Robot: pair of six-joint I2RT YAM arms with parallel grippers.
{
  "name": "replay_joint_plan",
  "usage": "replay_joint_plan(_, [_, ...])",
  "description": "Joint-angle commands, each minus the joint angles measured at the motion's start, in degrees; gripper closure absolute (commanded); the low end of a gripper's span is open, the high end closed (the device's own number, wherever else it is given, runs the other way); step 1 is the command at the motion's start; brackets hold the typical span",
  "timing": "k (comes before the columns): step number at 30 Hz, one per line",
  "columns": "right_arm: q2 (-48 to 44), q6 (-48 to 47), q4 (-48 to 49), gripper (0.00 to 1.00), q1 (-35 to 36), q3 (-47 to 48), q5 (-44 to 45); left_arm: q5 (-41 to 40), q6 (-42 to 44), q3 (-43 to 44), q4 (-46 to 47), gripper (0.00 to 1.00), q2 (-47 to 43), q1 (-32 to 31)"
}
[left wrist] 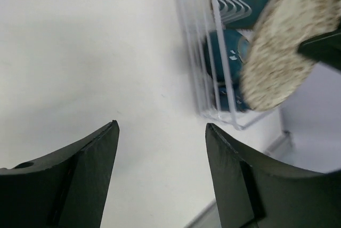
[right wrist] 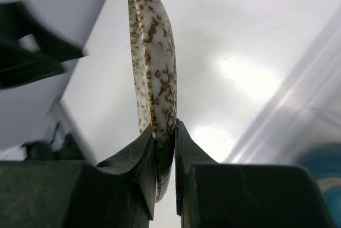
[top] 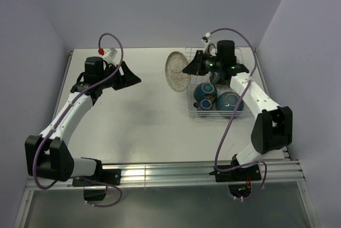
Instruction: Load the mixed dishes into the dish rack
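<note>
Here, the right gripper [right wrist: 165, 148] pinches the speckled plate [top: 177, 71] by its rim. The plate is held on edge in the air, just beside the left side of the rack [top: 218, 117]. The left gripper [left wrist: 160, 153] stands wide and empty over the table [top: 149, 127]. Already in the rack sit teal bowls [top: 205, 92]; no other dish shows outside it. Judged remaining: slotting this plate.

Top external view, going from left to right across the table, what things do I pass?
Left tool → speckled plate → dish rack. The right tool, pinching the plate's edge, overlaps the rack, so it is left out.
</note>
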Motion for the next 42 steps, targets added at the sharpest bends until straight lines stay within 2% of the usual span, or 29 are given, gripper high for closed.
replay_joint_plan(1, [-5.8,-6.5,-3.9,1.0,-4.5,5.4,8.6,-15.0,9.9,2.3,-6.3,0.28,-6.8,0.0])
replay_joint_plan(2, [-6.8,-8.2,-5.0,1.0,-4.8,6.2,17.4,-16.8,11.9,0.9,-6.5,0.28,-8.9,0.0])
replay_joint_plan(5, [-6.9,-13.3,-6.9,1.0,-5.4,7.8,29.7,-21.9,14.3,-3.3,-6.3,0.27,-12.6,0.0])
replay_joint_plan(11, [-1.5,-18.5,-10.9,1.0,-5.3,15.0,40.7,-26.3,15.2,-11.5,-4.5,0.23,-17.4,0.0])
replay_joint_plan(16, [2.3,-23.7,-13.5,1.0,-5.2,18.6,49.1,-28.0,15.2,-12.8,-4.3,0.21,-21.6,-0.1])
replay_joint_plan(42, [16.4,-25.3,-16.7,1.0,-5.3,24.6,56.1,-28.3,15.6,-13.0,-4.6,0.21,-23.4,-0.1])
